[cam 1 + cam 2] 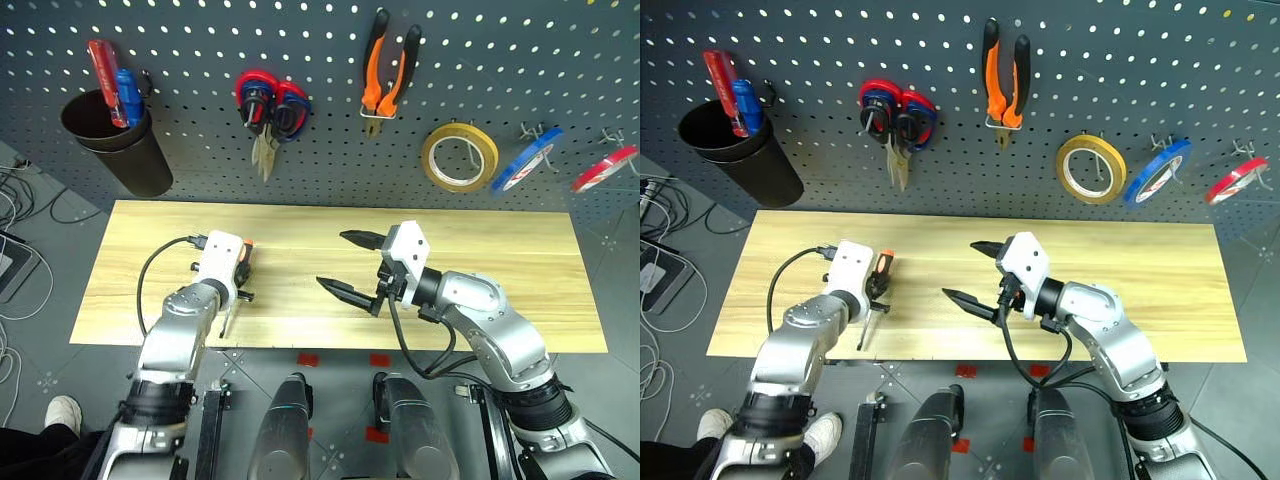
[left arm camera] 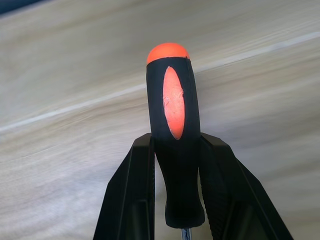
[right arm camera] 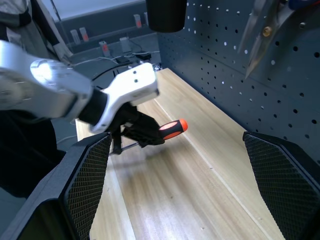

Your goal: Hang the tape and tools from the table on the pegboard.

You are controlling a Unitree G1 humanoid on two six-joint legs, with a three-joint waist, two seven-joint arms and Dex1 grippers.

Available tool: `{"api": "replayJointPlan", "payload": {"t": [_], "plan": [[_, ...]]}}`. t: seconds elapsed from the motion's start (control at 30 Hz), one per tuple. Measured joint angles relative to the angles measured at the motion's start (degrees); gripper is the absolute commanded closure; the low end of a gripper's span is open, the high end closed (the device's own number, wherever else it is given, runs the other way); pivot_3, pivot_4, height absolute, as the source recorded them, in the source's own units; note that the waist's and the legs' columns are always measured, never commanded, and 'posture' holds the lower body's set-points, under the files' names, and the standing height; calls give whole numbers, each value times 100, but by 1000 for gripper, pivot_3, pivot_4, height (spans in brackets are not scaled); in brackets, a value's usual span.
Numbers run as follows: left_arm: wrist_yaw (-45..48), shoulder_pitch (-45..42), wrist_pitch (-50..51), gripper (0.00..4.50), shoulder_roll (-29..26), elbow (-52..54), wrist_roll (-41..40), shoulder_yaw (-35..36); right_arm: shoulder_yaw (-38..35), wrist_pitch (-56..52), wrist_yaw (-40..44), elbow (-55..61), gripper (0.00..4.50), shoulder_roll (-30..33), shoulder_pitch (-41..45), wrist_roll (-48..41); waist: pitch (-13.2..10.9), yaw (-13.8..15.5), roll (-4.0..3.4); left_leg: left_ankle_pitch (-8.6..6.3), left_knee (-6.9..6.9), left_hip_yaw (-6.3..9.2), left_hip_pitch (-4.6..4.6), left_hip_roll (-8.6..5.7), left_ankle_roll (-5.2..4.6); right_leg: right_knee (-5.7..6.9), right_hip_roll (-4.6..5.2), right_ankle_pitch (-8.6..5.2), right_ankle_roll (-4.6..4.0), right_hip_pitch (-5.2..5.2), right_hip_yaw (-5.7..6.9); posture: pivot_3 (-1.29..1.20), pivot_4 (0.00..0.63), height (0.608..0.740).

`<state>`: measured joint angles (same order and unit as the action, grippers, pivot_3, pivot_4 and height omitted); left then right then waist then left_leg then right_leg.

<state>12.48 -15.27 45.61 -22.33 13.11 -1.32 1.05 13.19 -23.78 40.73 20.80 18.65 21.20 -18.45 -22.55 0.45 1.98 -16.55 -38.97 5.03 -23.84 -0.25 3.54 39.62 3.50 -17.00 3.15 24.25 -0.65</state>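
Note:
My left gripper (image 1: 242,282) is shut on the small screwdriver (image 2: 172,125), its two black fingers clamped on the black part of the handle below the orange cap. The screwdriver (image 1: 244,264) is held just over the left half of the wooden table (image 1: 480,260), shaft towards the table's front edge. My right gripper (image 1: 333,259) hangs open over the table's middle, nothing between its fingers, facing the screwdriver (image 3: 170,129). On the grey pegboard (image 1: 320,170) hang the orange-handled pliers (image 1: 388,70) and the yellow-tan tape (image 1: 459,157).
Red-and-blue-handled scissors (image 1: 268,110) hang on the pegboard left of the pliers. A black cup (image 1: 125,145) with red and blue tools hangs at the far left. A blue tape roll (image 1: 527,160) and a red tape roll (image 1: 603,168) hang at the right.

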Motion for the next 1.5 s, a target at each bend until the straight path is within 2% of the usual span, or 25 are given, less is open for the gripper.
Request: {"api": "replayJointPlan", "payload": {"t": [0.3,0.6,0.83,0.93,1.1,1.5], "plan": [[-546,122,-239,3606,110,1462,799,-601,-422,-25,-90,382,0,-250,-193,-688,289,107,6,4,6,1,-2,-14,7,-10,-8,0,0,-4,8,183,217,740],[-742,-721,-697,3606,-121,1986,1274,-176,-679,78,-496,340,0,-538,383,-729,669,201,10,6,15,-13,1,-16,12,-26,-18,0,0,-11,15,221,163,740],[-888,-2244,-1261,3606,-332,1150,1432,126,-639,337,-664,45,0,-791,796,-600,806,374,11,10,7,-22,1,-16,19,-17,-25,3,-3,-10,16,226,151,740],[-965,-2616,-1439,3606,-322,728,1490,157,-641,461,-719,-78,0,-809,887,-512,843,402,13,11,7,-23,2,-16,18,-15,-26,3,-3,-10,16,220,152,740],[-1191,-3027,-1720,3606,-289,-14,1512,177,-640,503,-812,-120,0,-826,887,-477,853,403,14,11,2,-23,1,-15,18,-6,-29,3,-4,-8,15,211,152,740],[-1311,-3523,-2364,3606,-429,-981,1509,391,-642,502,-947,-118,0,-791,953,-488,861,390,14,11,-2,-24,2,-15,18,10,-29,3,-4,-5,15,204,163,740]]}}
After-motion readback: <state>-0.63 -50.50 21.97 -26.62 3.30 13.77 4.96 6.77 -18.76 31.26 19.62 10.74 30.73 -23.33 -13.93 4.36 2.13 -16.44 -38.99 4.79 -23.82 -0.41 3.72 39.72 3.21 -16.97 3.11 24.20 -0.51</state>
